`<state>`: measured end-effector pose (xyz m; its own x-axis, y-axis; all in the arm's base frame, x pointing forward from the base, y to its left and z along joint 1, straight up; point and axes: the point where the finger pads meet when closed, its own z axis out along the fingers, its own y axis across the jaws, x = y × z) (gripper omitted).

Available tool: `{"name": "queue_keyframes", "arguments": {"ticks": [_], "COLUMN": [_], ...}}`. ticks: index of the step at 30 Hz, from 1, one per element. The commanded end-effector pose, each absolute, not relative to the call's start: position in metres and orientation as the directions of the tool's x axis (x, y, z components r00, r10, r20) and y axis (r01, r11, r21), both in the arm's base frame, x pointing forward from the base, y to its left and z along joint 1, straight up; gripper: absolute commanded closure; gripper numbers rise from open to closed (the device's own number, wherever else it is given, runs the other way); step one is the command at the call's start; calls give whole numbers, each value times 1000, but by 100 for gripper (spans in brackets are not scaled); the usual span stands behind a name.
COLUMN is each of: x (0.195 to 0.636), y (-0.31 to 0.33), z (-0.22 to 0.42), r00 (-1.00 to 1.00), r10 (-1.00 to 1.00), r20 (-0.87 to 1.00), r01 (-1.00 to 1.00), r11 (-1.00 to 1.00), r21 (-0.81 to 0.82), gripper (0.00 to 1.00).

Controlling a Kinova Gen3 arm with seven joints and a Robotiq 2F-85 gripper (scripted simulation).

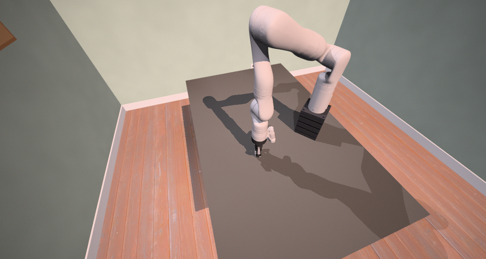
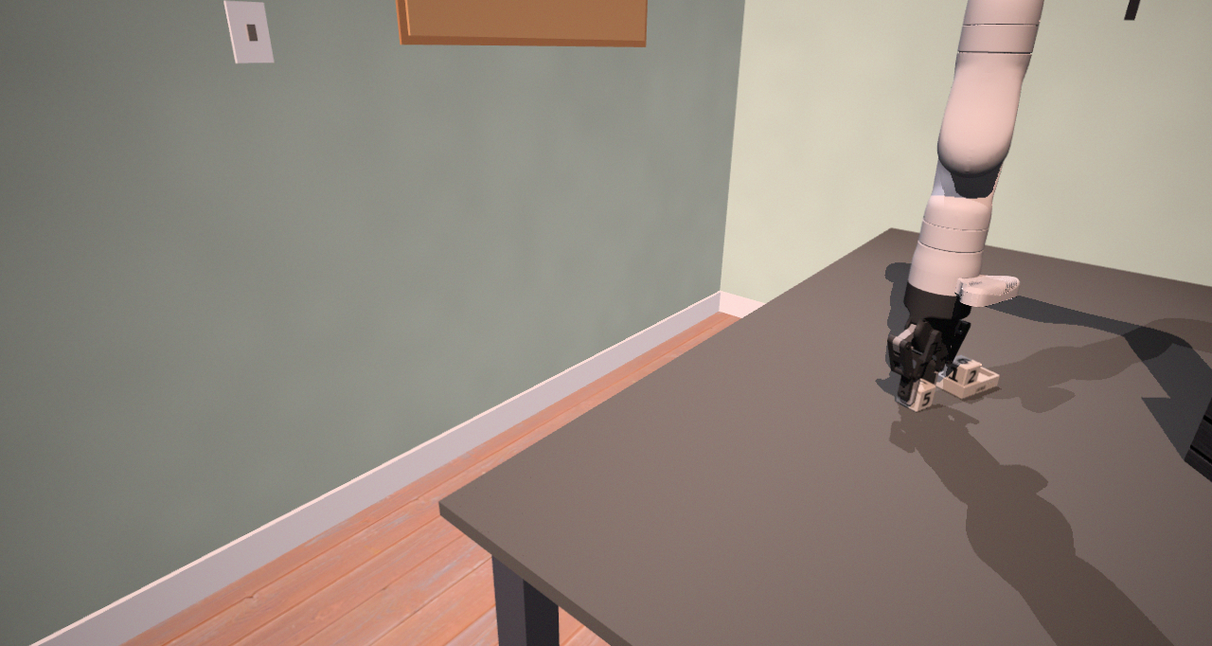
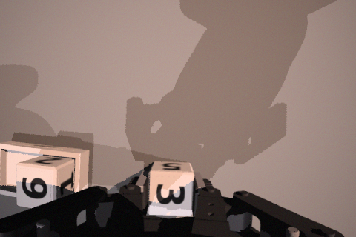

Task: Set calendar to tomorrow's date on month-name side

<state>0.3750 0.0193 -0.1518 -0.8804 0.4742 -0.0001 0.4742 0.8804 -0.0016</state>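
well, claw: the claw (image 1: pixel 258 154) (image 2: pixel 917 394) (image 3: pixel 170 184) points down, its fingers partly closed around the loose cube, holding it by two opposite sides.
loose cube: the loose cube (image 2: pixel 927 398) (image 3: pixel 170 191) is outside the tray, low at the tabletop; whether it touches is hard to tell. a 3 shows on top and a 5 on one side.
other cube: the other cube (image 2: pixel 971 374) (image 3: pixel 37 183) sits in the tray, at 8 o'clock in the wrist view, near the claw. a 2 and a 1 show on its sides, and a 6 or 9 on top.
tray: the pale tray (image 2: pixel 976 389) (image 3: pixel 82 170) lies on the table, at about 2 o'clock from the loose cube in the exterior view. its lettering is too small to read.
table: the brown table (image 1: pixel 244 206) (image 2: pixel 720 473) (image 3: pixel 74 44) carries it all, with the arm's shadows across its top.
arm: the pale arm (image 1: pixel 288 33) (image 2: pixel 983 108) arches over from its dark base block (image 1: pixel 306 125) (image 2: pixel 1202 449), at 2 o'clock from the claw in the top view.
wall: a white switch plate (image 2: pixel 239 42) hangs at 10 o'clock in the exterior view, an orange-brown panel (image 1: pixel 3 36) (image 2: pixel 525 6) near 11.
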Motion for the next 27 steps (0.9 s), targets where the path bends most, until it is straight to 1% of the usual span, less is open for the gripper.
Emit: {"name": "queue_keyframes", "arguments": {"ticks": [1, 12, 13, 15, 16, 20, 21, 23, 24, 26, 27], "x": [376, 376, 376, 376, 376, 376, 376, 376, 376, 376, 376], "y": [19, 19, 19, 19, 19, 19, 19, 19, 19, 19, 19], "z": [-151, -151, -151, -151, -151, -151, -151, -151, -151, -151, -151], "r00": [-880, -880, -880, -880, -880, -880, -880, -880, -880, -880, -880], "r10": [474, 474, 474, 474, 474, 474, 474, 474, 474, 474, 474], "r20": [-1, -1, -1, -1, -1, -1, -1, -1, -1, -1, -1], "r01": [474, 474, 474, 474, 474, 474, 474, 474, 474, 474, 474], "r11": [880, 880, 880, 880, 880, 880, 880, 880, 880, 880, 880], "r21": [-1, -1, -1, -1, -1, -1, -1, -1, -1, -1, -1], "gripper": [72, 72, 68, 68, 64, 64, 60, 60, 56, 56, 52]}}
